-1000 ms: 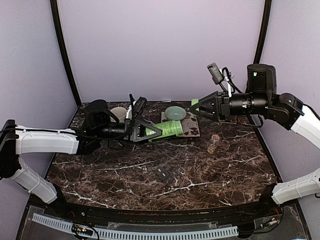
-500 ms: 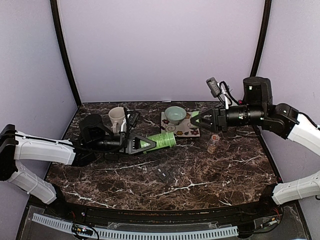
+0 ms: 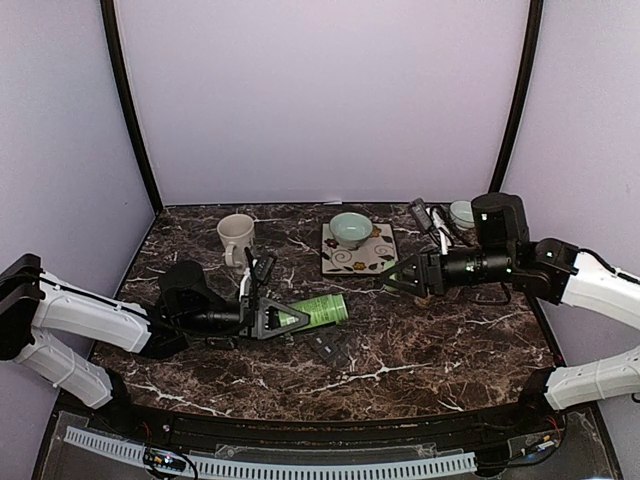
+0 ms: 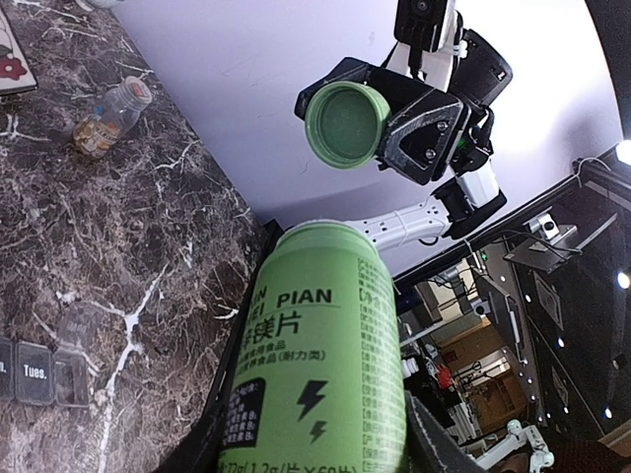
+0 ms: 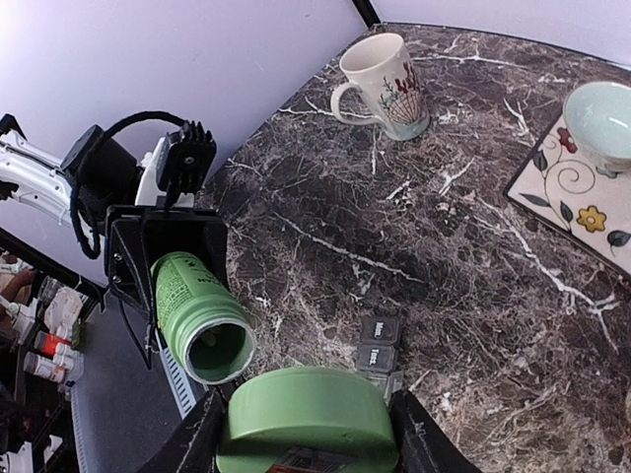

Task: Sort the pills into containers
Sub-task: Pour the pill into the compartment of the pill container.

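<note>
the containers (image 3: 328,346) lie flat, long axis running left-right.

The containers (image 3: 330,347) lay mid-bench (image 3: 470,345); the mug (image 3: 236,238) stood far-left, the bowl (image 3: 350,228) on a tile (image 3: 374,258) by the far edge.

green bottle (image 4: 320,345), green cap (image 4: 343,123), containers (image 4: 35,370)

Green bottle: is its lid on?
No, the green bottle has an open mouth, and the right pincer holds the green lid.
</note>
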Tool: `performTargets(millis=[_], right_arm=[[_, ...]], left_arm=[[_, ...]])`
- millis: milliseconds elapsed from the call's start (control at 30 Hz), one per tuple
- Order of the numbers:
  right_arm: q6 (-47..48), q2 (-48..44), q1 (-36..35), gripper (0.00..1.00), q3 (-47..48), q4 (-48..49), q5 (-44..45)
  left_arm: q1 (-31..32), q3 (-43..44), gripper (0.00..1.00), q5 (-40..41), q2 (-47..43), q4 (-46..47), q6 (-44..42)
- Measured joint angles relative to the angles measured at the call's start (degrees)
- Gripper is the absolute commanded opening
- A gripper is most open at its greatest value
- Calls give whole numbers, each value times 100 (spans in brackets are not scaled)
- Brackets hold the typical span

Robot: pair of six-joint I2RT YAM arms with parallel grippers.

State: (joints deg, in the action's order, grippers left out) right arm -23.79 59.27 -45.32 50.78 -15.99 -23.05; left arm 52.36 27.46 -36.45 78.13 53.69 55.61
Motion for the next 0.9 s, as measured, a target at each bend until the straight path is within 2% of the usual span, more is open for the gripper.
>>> performTargets(millis=[367,900], right_arm=[[-372,-4,0,40,-739,525,-9],[-850,114,0,39,-1537,1285,-122]], left_arm=[[341,-654,0,479,31,544,15],[573,-1150,0,811,881,1663,74]])
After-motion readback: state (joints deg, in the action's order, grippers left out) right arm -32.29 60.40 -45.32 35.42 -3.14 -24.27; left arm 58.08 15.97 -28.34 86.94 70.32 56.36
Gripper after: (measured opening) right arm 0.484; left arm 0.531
